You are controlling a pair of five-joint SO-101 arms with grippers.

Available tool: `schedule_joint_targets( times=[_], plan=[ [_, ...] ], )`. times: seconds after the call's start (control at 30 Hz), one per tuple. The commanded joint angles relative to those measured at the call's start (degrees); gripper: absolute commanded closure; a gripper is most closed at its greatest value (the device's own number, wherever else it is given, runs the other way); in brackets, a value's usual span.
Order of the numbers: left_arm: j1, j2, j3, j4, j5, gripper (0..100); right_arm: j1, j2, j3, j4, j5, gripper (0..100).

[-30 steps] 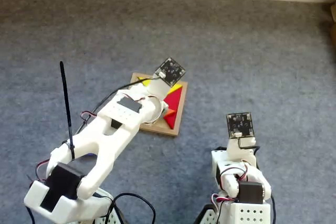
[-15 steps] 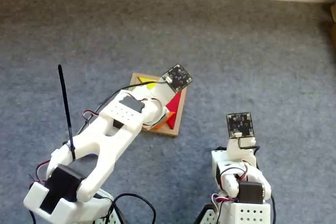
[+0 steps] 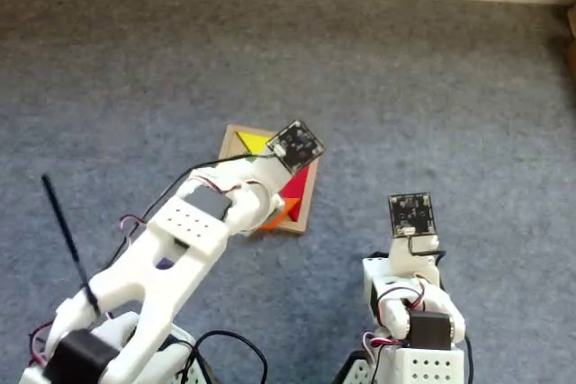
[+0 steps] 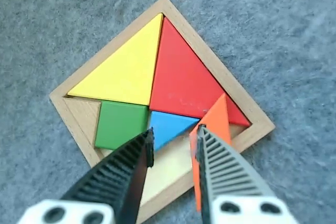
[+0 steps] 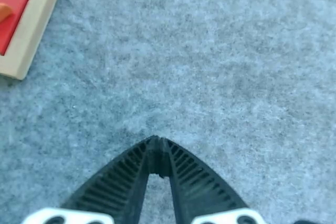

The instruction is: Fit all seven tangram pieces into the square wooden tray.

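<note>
Four pieces (image 4: pixel 181 77) lie flat in the square wooden tray (image 4: pixel 261 124) while the left gripper (image 4: pixel 173 137), jaws apart, has the orange parallelogram (image 4: pixel 216 119) tipped on edge against one finger, likely needing a nudge down into the bare gap; the right gripper (image 5: pixel 156 145) hangs over the carpet (image 5: pixel 210 51), tips together.
</note>
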Motion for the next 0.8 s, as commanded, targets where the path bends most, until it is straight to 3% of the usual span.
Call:
schedule_joint_targets(
  times=[0.0, 0.2, 0.47, 0.77],
  plan=[
    [0.57, -3.65, 0.13, 2.02, -0.26, 85, 0.66, 0.75, 8.22, 0.48, 0.0, 98.2],
    [0.57, -3.65, 0.31, 7.74, -0.26, 85, 0.66, 0.75, 8.22, 0.48, 0.0, 98.2],
    [0.22, -3.56, 4.44, 7.82, 1.93, 85, 0.66, 0.75, 8.22, 0.48, 0.0, 98.2],
    [-7.08, -3.56, 5.05, 7.74, 1.93, 85, 0.66, 0.75, 8.22, 0.48, 0.0, 98.2]
  ],
)
